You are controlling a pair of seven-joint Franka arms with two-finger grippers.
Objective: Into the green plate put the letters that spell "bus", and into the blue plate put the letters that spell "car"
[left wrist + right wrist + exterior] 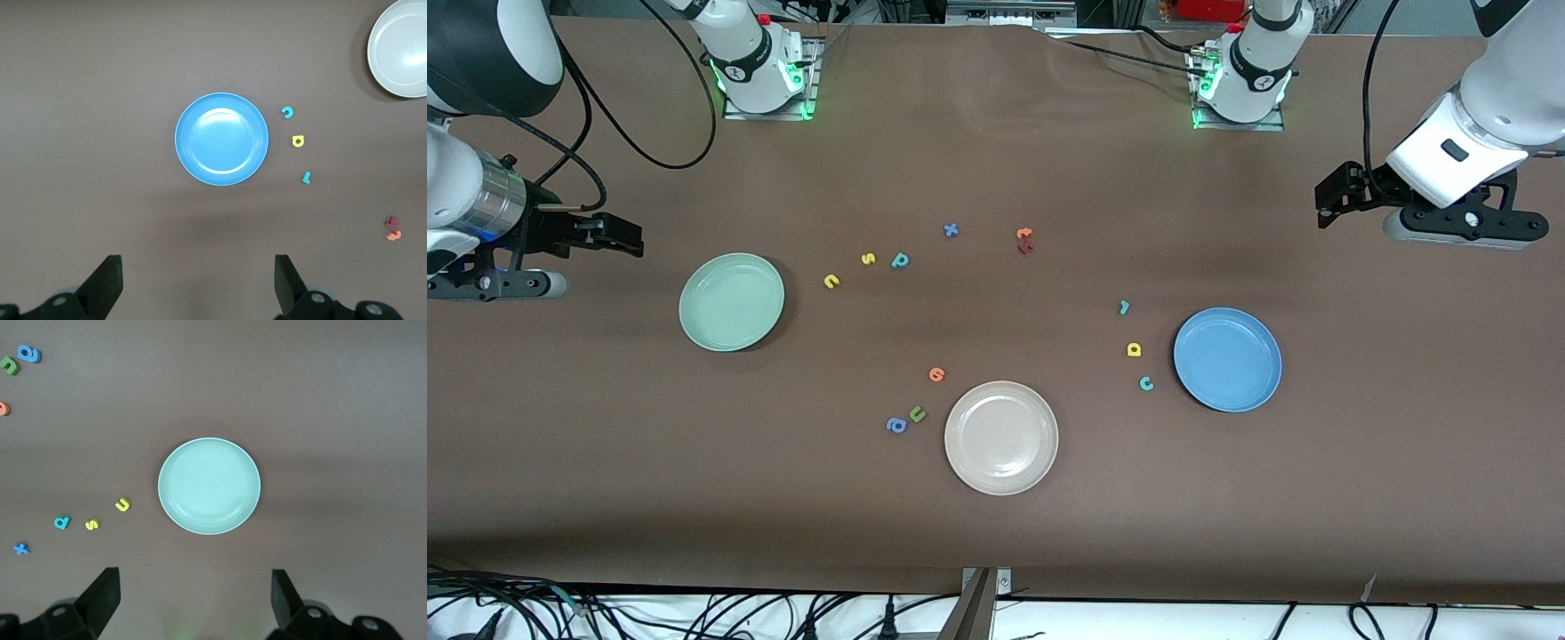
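Front view: both arms wait raised at table ends, left gripper (1327, 197) and right gripper (624, 236) fingers spread, empty.

You are looking down from high across the bench (996, 551) in the front view, facing both bases; each wrist view is hanging well above one plate, sharing the blue plate (221, 139) and green plate (209, 485) with it.

Beige-white plate (400, 50) cut off by left wrist view's edge
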